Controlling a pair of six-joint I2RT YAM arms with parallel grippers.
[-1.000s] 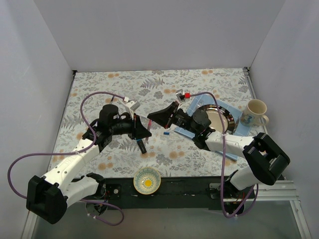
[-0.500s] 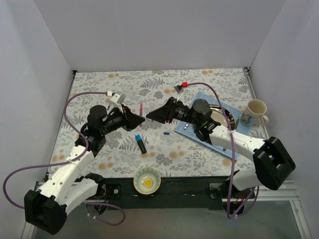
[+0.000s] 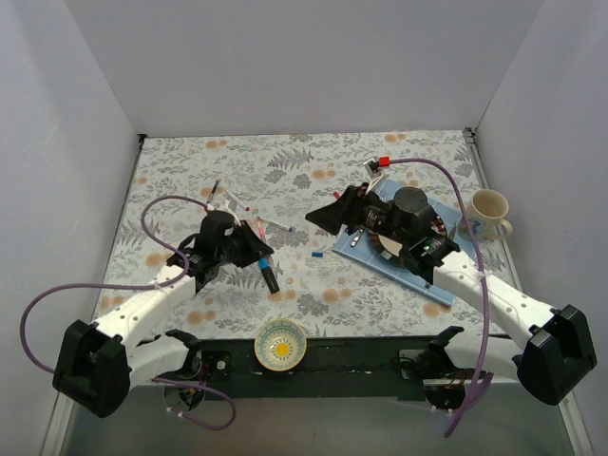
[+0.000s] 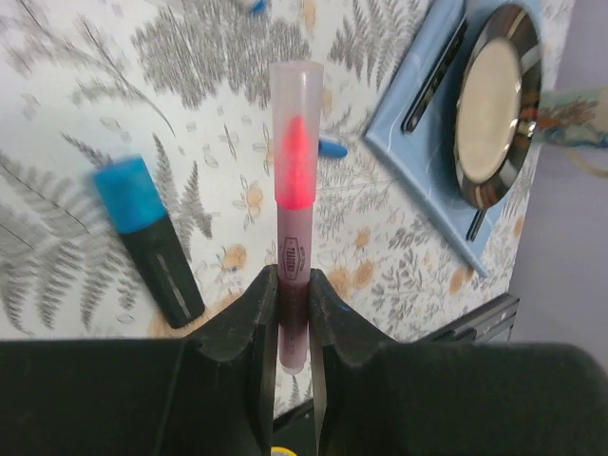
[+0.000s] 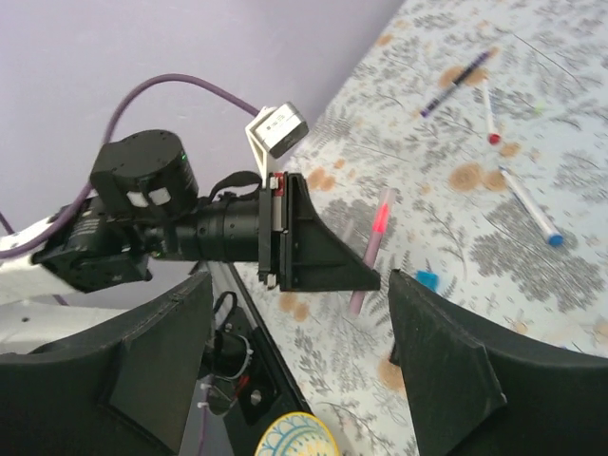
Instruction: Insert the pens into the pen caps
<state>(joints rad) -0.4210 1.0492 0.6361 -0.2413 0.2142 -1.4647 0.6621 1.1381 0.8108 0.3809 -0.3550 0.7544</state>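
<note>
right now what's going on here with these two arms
The left gripper is shut on a pink pen, holding it up off the table with what looks like a clear cap over its pink tip. The right gripper is open and empty, facing it from close by. A black marker with a light-blue end and a small blue cap lie on the table, with more pens farther back.

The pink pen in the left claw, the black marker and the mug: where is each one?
pink pen point(image 4: 292, 237): left wrist view, on its barrel below the pink tip.
black marker point(image 4: 169, 271): left wrist view, on its black body.
mug point(image 3: 488, 205): top external view, on its open mouth.
</note>
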